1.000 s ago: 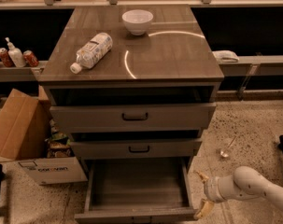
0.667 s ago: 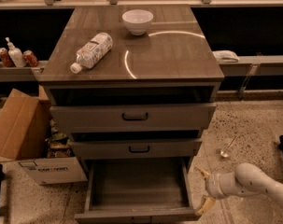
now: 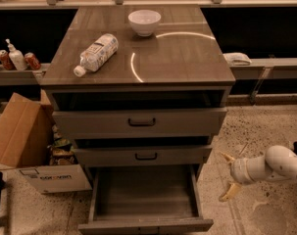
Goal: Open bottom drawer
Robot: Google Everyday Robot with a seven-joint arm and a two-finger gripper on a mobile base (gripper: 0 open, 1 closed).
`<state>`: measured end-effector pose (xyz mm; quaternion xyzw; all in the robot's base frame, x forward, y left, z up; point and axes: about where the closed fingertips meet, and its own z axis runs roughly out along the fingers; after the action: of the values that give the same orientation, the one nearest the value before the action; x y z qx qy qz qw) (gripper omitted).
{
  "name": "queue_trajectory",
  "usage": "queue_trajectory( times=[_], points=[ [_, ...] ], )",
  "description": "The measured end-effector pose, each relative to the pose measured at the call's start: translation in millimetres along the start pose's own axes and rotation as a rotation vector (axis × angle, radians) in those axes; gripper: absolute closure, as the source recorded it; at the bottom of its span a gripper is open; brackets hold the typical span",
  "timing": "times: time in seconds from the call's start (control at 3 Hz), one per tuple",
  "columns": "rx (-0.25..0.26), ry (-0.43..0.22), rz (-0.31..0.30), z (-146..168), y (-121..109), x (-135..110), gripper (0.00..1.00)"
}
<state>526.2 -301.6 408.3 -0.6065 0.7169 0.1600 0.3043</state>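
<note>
The bottom drawer (image 3: pixel 145 199) of the grey-brown cabinet is pulled far out toward me, showing its plain grey empty inside; its front (image 3: pixel 145 226) runs along the lower edge of the view and its handle is not visible. My gripper (image 3: pixel 226 176) is on the white arm at the lower right, beside the drawer's right side and apart from it. Its two pale fingers (image 3: pixel 228 192) are spread wide and hold nothing.
The top drawer (image 3: pixel 140 123) and middle drawer (image 3: pixel 144 155) stand slightly out, each with a dark bar handle. A plastic bottle (image 3: pixel 96 53) and a white bowl (image 3: pixel 144 22) are on the cabinet top. An open cardboard box (image 3: pixel 33 148) sits at left. Speckled floor lies to the right.
The arm and gripper have shifted slightly to the right, away from the cabinet. The bottom drawer stays out as before.
</note>
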Motion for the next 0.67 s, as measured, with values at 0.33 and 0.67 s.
queue_trajectory(
  times=[0.33, 0.67],
  points=[
    [0.061, 0.021, -0.027, -38.4, -21.9, -15.2, 0.0],
    [0.123, 0.03, -0.065, -74.1, -37.2, -37.9, 0.0]
  ],
)
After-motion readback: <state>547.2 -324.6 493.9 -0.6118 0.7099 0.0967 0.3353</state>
